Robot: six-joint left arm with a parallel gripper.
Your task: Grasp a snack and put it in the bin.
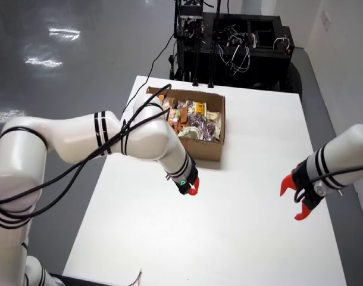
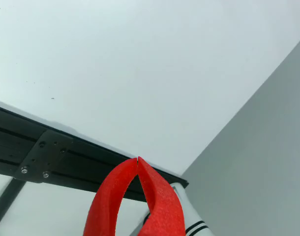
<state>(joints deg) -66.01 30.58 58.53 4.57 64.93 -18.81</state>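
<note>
Since every snack (image 1: 196,119) in sight lies heaped in the cardboard box (image 1: 206,152) at the far side of the table (image 1: 247,244), the gripper (image 1: 193,188) on the overhead view's left has its target up and slightly right of it. That arm is clearly the nearer one, hanging just off the box's front wall. Its red fingers (image 2: 118,196) meet at the tips with nothing between them. No loose snack shows on the table, and the pile has no single long axis to line up with.
</note>
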